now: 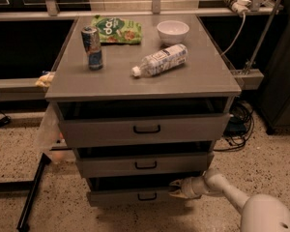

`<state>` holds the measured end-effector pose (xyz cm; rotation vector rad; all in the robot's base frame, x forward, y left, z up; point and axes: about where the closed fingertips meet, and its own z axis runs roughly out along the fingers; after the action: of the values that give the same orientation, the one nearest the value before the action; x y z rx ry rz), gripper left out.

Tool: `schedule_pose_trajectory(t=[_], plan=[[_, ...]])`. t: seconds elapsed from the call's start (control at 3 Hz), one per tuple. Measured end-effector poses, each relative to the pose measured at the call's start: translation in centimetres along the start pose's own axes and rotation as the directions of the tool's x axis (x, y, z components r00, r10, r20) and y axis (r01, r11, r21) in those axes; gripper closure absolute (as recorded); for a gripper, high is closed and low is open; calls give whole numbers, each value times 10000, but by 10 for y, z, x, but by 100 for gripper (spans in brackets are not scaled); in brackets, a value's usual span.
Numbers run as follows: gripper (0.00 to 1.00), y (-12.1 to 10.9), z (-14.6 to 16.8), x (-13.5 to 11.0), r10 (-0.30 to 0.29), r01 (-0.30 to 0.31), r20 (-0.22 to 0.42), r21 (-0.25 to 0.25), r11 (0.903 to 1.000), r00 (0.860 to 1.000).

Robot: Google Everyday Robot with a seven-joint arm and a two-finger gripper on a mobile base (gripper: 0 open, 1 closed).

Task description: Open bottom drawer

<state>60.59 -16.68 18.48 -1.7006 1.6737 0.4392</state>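
The robot's cream-coloured two-finger claw [178,188] sits low and right of centre in the frame, at the right end of the bottom drawer [113,197], level with that drawer's upper edge. It is spread open. Its white arm [225,191] runs back to the lower right corner.

The bottom drawer is the narrowest, shallowest flat grey front, lowest in the stack near the bottom centre, with a small black loop handle [147,196] at its middle. A dark gap lies above it. Over it are the mid-sized grey drawer front [101,166] and the widest grey drawer front [96,131].

On the grey desk [198,79] above stand a red and blue drink can [92,47] at left and a white bowl [172,31] at upper right. A green snack bag [117,29] lies at the back, and a clear plastic bottle [160,60] lies on its side in the middle.
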Motion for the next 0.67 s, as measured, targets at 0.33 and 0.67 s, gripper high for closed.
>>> schedule_pose_trajectory(t=[0.33,0.67], plan=[[0,17,-10,0,508,-518,-184,-569,9970,9985],[0,36,-20,3,1161,-1228,-642,-1130,9860,9912]])
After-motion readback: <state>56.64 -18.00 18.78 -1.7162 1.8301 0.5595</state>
